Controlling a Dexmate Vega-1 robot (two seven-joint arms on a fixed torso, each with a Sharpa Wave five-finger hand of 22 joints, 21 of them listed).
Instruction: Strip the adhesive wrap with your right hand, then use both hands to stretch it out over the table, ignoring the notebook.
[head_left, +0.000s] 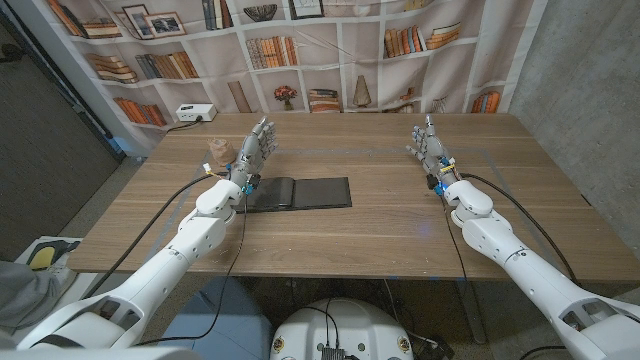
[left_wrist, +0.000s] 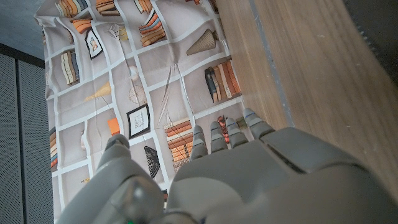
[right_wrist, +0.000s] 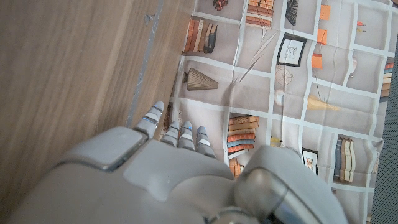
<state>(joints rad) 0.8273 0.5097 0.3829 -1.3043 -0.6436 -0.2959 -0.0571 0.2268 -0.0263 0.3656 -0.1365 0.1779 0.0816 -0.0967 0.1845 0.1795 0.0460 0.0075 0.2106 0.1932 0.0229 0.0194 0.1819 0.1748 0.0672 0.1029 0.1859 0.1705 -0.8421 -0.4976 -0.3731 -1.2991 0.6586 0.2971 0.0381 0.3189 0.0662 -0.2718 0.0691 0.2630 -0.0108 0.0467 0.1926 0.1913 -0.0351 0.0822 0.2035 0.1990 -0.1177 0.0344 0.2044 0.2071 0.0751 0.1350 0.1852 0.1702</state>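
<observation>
Nothing looks started: both robot hands, left (head_left: 252, 150) and right (head_left: 428, 146), stand empty, fingers apart. The wrap roll (head_left: 217, 152) sits at ten o'clock, untouched; the notebook (head_left: 300, 192) lies centre.

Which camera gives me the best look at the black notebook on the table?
The head view. It shows the notebook whole, lying open and flat on the wooden table just beside the left hand. The left wrist view has only an edge of the notebook in frame, the right none of it; they look past the hands to the table and bookshelf backdrop.
</observation>
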